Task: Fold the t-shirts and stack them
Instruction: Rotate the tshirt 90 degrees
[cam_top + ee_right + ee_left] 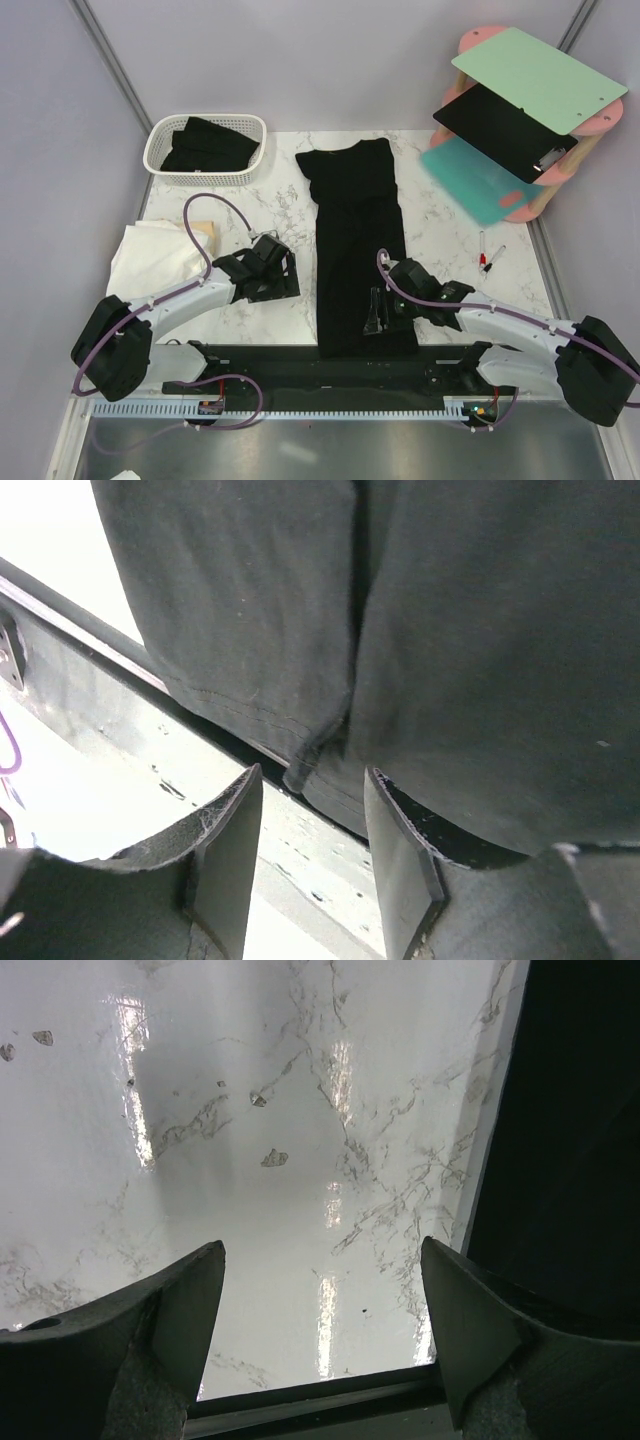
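A black t-shirt (pixel 358 240) lies as a long narrow strip down the middle of the marble table (pixel 440 230), collar at the far end. My right gripper (pixel 378 318) is open and low over the shirt's near hem. In the right wrist view the hem corner (pixel 322 748) lies just beyond the open fingertips (pixel 232 820), which hold nothing. My left gripper (pixel 285 278) is open and empty over bare marble, just left of the shirt. The shirt's edge shows at the right of the left wrist view (pixel 580 1140). White and cream shirts (pixel 155 255) lie piled at the left.
A white lattice basket (pixel 160 135) holding black shirts (pixel 208 145) stands at the back left. A pink rack (pixel 590 130) with green, black and teal boards stands at the back right. Two pens (pixel 487 258) lie right of the shirt. The table's near edge (pixel 320 1390) is close.
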Motion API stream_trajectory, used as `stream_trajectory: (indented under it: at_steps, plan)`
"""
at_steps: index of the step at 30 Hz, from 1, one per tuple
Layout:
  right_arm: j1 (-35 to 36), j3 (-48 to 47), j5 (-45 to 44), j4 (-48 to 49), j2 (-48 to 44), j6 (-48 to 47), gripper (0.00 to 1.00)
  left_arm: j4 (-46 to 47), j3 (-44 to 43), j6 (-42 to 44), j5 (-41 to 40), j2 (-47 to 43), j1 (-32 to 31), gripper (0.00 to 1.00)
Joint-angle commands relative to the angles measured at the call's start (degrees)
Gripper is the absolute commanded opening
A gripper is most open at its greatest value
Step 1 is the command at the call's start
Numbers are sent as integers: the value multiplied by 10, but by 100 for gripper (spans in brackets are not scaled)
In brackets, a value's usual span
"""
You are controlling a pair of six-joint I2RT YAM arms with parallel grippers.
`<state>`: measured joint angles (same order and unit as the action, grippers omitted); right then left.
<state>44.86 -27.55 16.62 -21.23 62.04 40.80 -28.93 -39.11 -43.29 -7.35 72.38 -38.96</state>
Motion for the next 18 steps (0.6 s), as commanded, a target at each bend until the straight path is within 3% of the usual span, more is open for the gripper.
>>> stream_trajectory:
  at_steps: [1, 6, 9, 10, 13, 18]
  plan:
    - [17, 4, -14, 42, 24, 19, 48, 22, 5, -18, 1, -4, 1, 85]
    - [22, 6, -19, 66, 44, 22, 39, 23, 7, -16, 2, -6, 1, 85]
    - [22, 6, -23, 73, 48, 23, 27, 24, 10, -16, 1, -5, 1, 85]
    - [22, 7, -22, 77, 47, 24, 18, 23, 10, -16, 1, -4, 1, 85]
    - [23, 9, -27, 77, 34, 30, 3, 24, 11, -16, 1, -2, 1, 84]
    - [23, 7, -27, 58, 0, 37, 0, 26, 15, -16, -2, 0, 1, 84]
